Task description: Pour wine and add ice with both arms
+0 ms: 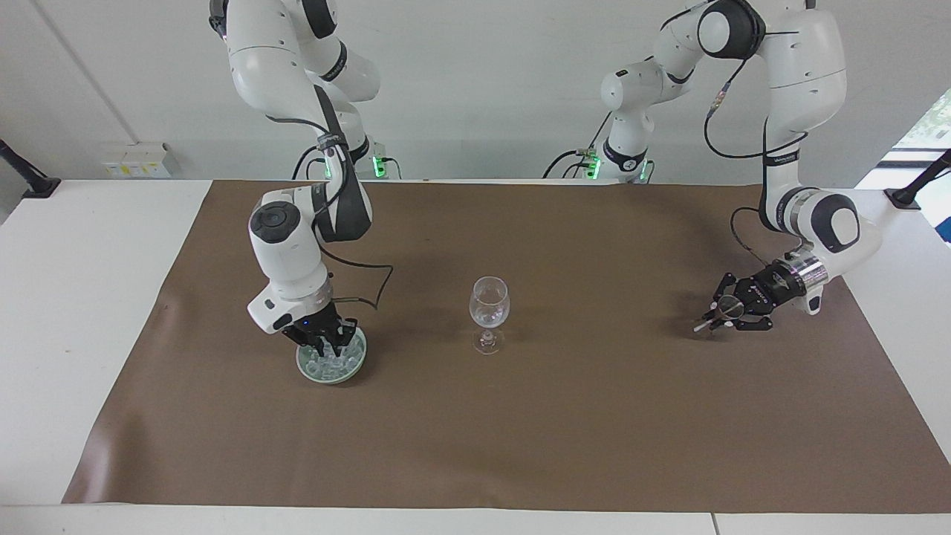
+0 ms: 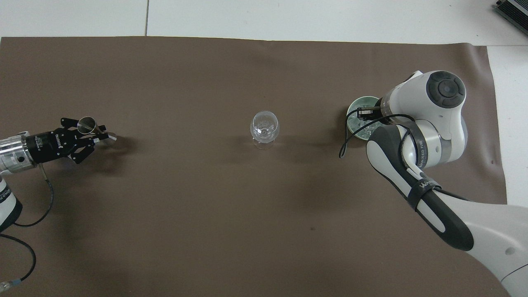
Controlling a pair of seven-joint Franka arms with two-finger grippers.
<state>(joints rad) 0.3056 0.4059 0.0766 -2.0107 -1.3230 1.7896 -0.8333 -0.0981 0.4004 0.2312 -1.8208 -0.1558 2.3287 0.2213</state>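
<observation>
An upright wine glass (image 1: 489, 301) (image 2: 264, 126) stands mid-table on the brown mat. Toward the right arm's end sits a pale green dish (image 1: 307, 369) (image 2: 357, 101) heaped with ice (image 1: 336, 364) (image 2: 364, 130). My right gripper (image 1: 327, 347) points straight down into the dish, its fingertips part open at the ice at the top of the heap. From overhead the wrist hides it. Low over the mat near the left arm's end, my left gripper (image 1: 715, 313) (image 2: 97, 133) is shut on a small metal jigger (image 1: 725, 302) (image 2: 87, 122), held tilted. No wine is in view.
The brown mat (image 1: 594, 416) covers most of the white table. The right arm's black cable (image 1: 371, 286) loops between the dish and the glass. Black clamp mounts (image 1: 917, 186) stand at the table's corners nearest the robots.
</observation>
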